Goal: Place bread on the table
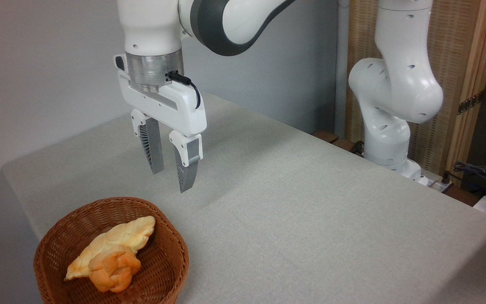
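I see the tool [170, 179] empty, jaws fully open, above the table beside the basket [171, 253]; the bread [114, 268] lies down-left of it, inside.

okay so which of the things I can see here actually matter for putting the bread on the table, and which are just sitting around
Part of the job:
- knotted orange bun, lying in the basket
- grey table
- end effector, open and empty above the table

Just there:
- wicker basket
- pale flat loaf beside the bun
- cables at the right edge
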{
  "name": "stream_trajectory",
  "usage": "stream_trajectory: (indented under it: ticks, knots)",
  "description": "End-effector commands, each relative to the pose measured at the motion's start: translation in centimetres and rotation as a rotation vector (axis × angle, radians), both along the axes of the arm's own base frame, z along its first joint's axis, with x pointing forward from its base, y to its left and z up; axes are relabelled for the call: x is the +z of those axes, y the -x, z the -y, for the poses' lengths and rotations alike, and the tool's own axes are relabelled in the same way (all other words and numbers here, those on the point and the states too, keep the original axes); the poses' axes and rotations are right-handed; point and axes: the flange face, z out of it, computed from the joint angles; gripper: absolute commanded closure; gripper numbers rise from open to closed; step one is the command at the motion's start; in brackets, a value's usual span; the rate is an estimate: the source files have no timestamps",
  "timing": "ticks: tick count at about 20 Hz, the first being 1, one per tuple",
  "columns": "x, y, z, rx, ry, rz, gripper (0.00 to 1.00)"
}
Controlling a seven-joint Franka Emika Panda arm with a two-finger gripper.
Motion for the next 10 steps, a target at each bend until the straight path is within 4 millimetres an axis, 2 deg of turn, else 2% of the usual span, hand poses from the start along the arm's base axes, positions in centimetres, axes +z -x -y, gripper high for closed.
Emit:
stream_trajectory:
  ticks: [1, 4, 8, 10]
  knots:
    - [0.6, -0.1, 0.2, 0.004, -0.007, -0.006, 0.0]
    - [1.0, -0.4, 0.0, 0.004, -0.004, 0.025, 0.0]
    - [1.5, -1.9, -0.2, 0.018, 0.018, 0.144, 0.0]
    - [0.7, -3.1, -0.5, 0.03, 0.021, 0.19, 0.0]
